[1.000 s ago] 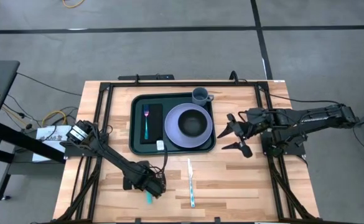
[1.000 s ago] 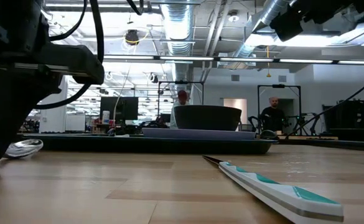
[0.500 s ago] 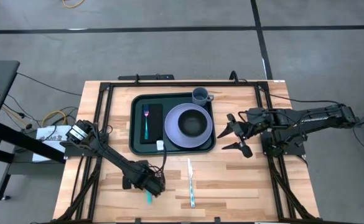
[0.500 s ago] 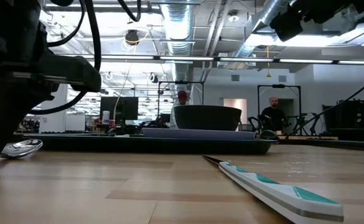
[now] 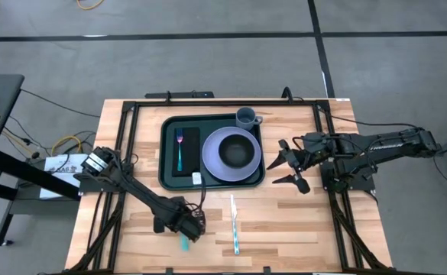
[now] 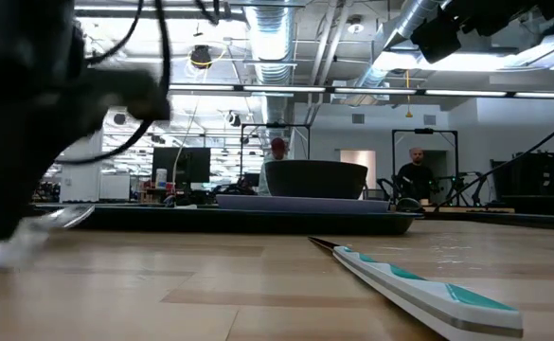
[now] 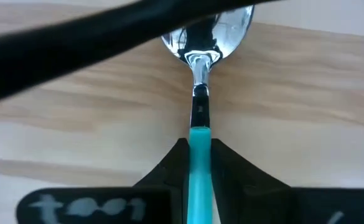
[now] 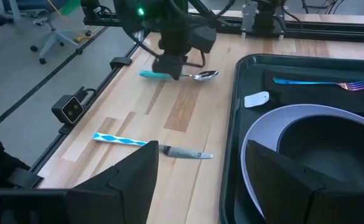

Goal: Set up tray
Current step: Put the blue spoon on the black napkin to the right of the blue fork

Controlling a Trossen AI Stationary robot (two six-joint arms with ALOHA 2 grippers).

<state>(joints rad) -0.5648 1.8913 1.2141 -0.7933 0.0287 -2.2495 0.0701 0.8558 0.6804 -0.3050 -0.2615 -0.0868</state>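
A spoon (image 7: pixel 200 93) with a teal handle and a metal bowl lies at the near left of the table, and my left gripper (image 7: pixel 199 155) is shut on it; the high view shows that gripper (image 5: pixel 188 226) over it. The dark green tray (image 5: pixel 166 153) holds a black napkin with a fork (image 5: pixel 181 147), a lilac plate (image 5: pixel 212 153), a dark bowl (image 5: pixel 237 153) and a grey cup (image 5: pixel 246 118). My right gripper (image 5: pixel 286 163) hovers open just right of the tray. My left gripper pinches the spoon's teal handle (image 7: pixel 200 140) between its two fingers, close to where the handle meets the metal neck. The fingers come from above, pointing down, and lie across the handle. The spoon sits about level; whether it is clear of the table I cannot tell.
A knife (image 5: pixel 234 223) with a teal-and-white handle lies on the wood near the tray's front edge, to the right of the spoon. Black frame rails (image 5: pixel 124 153) run along the table's left, right and far sides. People stand in the room beyond the table.
My left gripper has shifted a little toward the table's right edge. The spoon's bowl has moved the same way with it and shows blurred in the low view.
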